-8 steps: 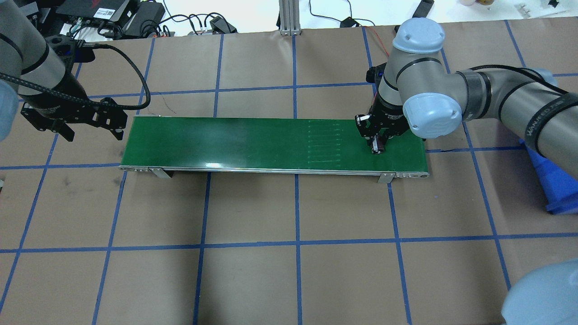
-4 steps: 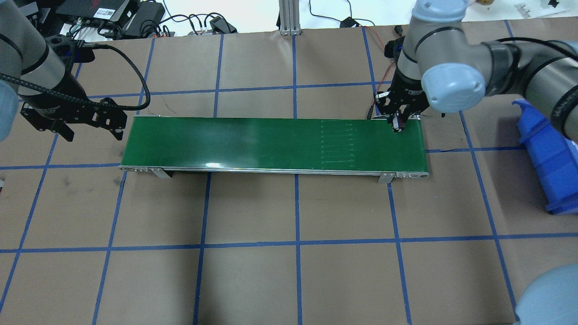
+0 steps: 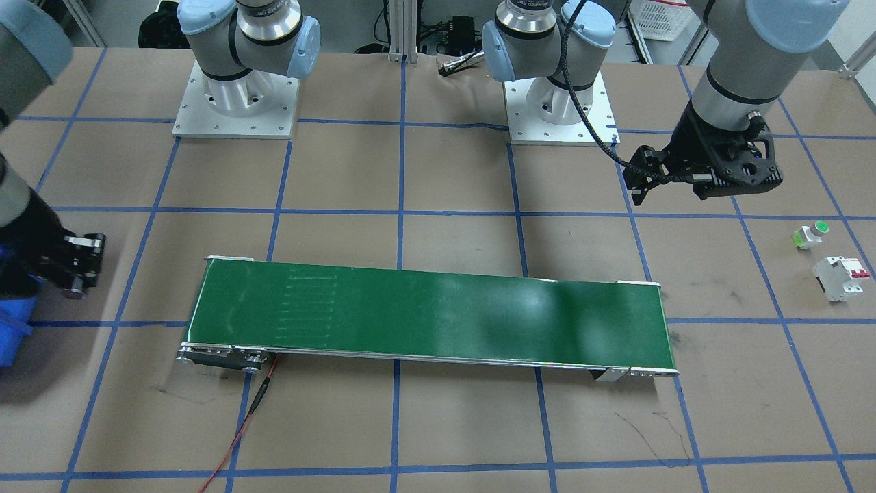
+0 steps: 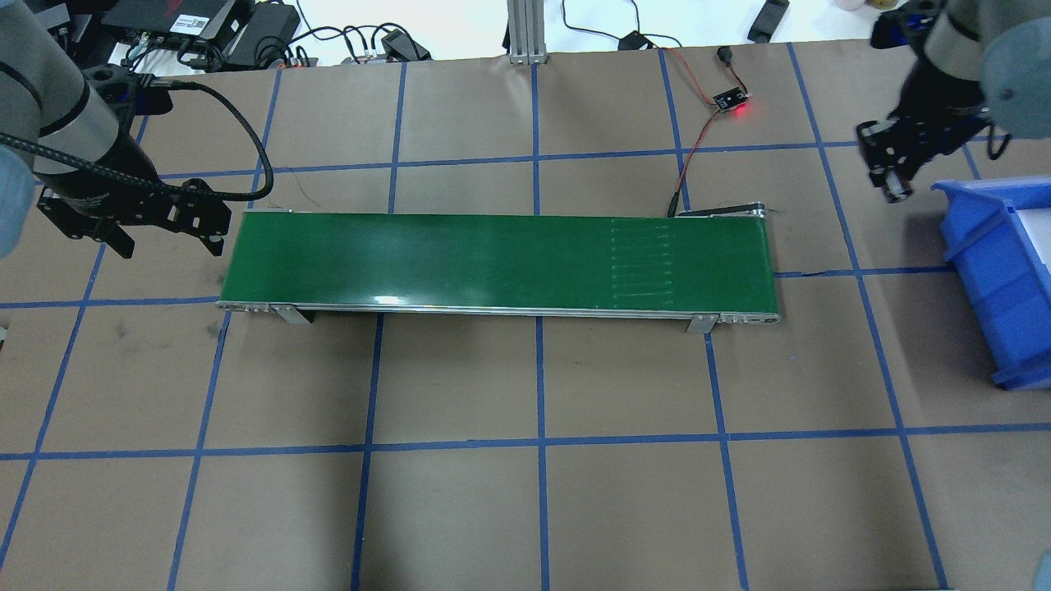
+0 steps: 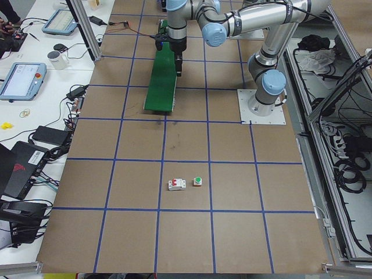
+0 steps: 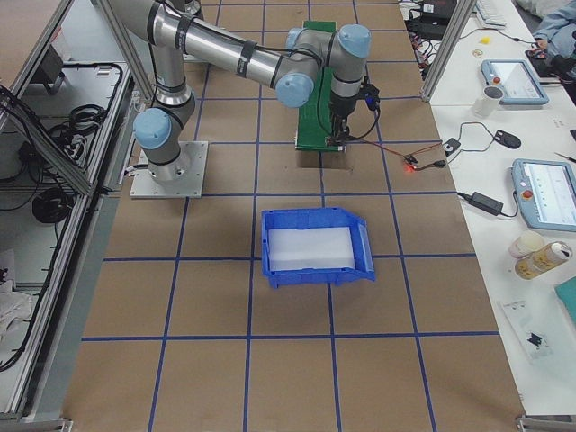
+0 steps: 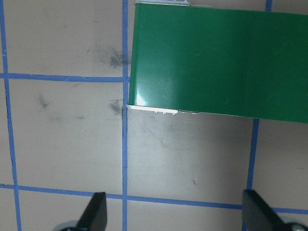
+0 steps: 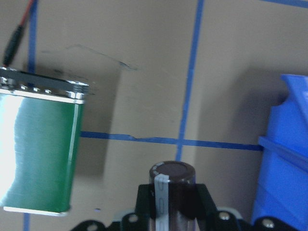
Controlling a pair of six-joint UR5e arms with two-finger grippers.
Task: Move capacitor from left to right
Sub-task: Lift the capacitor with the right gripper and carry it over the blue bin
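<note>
- Beside the blue bin (image 4: 973,238), the right gripper (image 4: 893,182) clamps the capacitor (image 8: 174,190), probably to drop it inside.
- The left gripper (image 7: 175,214) hangs spread and empty, just off the green conveyor (image 4: 493,254).

We see long green belt (image 4: 493,258) mid table. Left gripper (image 4: 172,242) hangs just off its left end. Right gripper (image 4: 893,185) near blue bin (image 4: 977,271).

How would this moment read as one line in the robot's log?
right end effector: shut on capacitor, between conveyor and blue bin | left end effector: open, at conveyor's other end
</note>
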